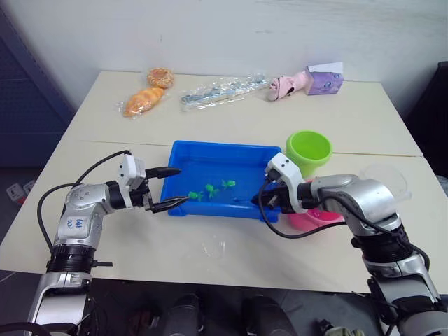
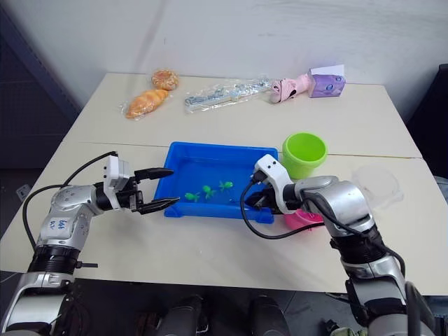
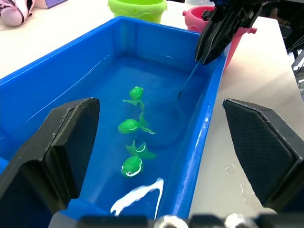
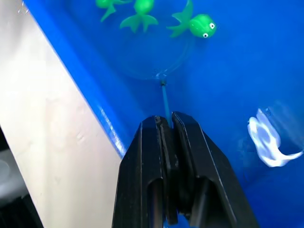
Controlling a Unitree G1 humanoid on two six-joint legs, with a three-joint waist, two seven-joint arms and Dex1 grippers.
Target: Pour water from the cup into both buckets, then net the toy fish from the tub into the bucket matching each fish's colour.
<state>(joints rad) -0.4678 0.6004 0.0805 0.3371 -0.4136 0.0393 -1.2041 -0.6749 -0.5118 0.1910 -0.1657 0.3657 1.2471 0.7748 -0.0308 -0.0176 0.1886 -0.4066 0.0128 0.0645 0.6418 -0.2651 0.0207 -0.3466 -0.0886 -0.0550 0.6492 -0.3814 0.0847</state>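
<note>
The blue tub (image 1: 224, 146) lies mid-table with water and three green toy fish (image 1: 210, 190) in it. My left gripper (image 1: 182, 185) is open at the tub's left end, one finger over the rim and one outside the front corner. At the tub's right end, my right gripper (image 4: 166, 118) is shut on the thin handle of a small net (image 4: 164, 95). The net's ring sits in the water just short of the fish (image 4: 198, 24). The lime green bucket (image 1: 308, 150) stands behind the tub's right corner. The pink bucket (image 1: 316, 219) is partly hidden by my right arm. The clear cup (image 1: 386, 180) is at the far right.
Along the table's far side lie two bagged pastries (image 1: 143, 101), a clear plastic packet (image 1: 220, 91), a pink toy (image 1: 287, 85) and a purple box (image 1: 324, 80). Water drops (image 1: 213, 246) mark the table in front of the tub.
</note>
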